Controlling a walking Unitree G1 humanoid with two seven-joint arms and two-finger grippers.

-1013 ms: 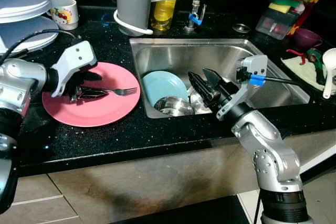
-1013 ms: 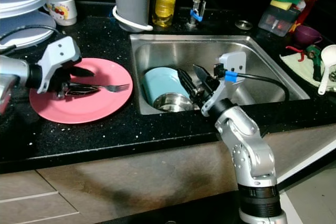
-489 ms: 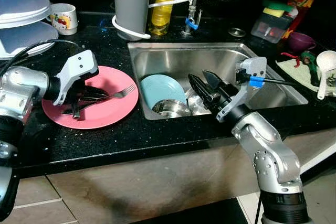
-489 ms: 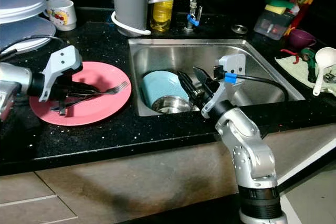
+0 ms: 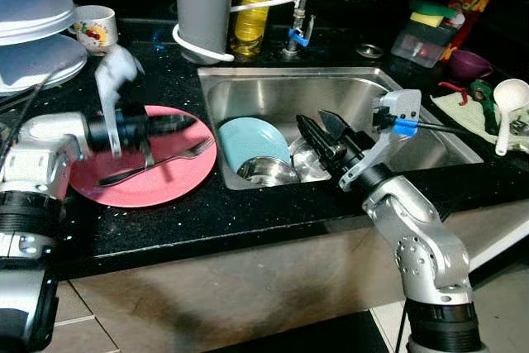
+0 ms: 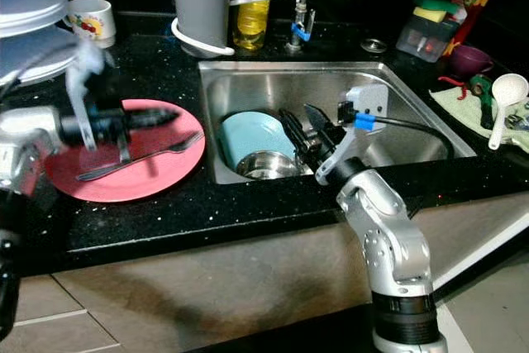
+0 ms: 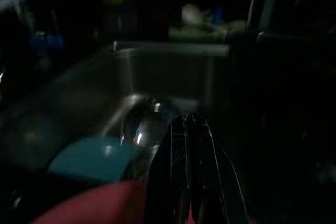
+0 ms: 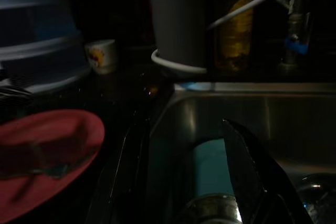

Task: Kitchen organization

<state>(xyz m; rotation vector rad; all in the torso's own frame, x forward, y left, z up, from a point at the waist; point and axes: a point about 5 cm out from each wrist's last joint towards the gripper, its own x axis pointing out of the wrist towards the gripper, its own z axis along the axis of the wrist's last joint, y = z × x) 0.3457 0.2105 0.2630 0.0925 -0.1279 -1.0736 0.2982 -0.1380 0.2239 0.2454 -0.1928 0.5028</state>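
Scene at the stainless steel sink basin (image 5: 273,88), set in a black speckled tabletop (image 5: 248,208). Left hand (image 5: 178,124), blurred, extends horizontally toward the basin above the round pink plate (image 5: 178,175) lying just left of it; its two black fingers (image 7: 184,182) are pressed together, gripping nothing. A silver metal fork (image 5: 157,164) lies free on the plate, tines toward the basin. Right hand (image 5: 324,140) hovers over the basin's front edge, forearm angled upward, fingers spread apart and empty. Inside the basin, below it, rest a light blue plate (image 5: 248,138) and a steel bowl (image 5: 264,171).
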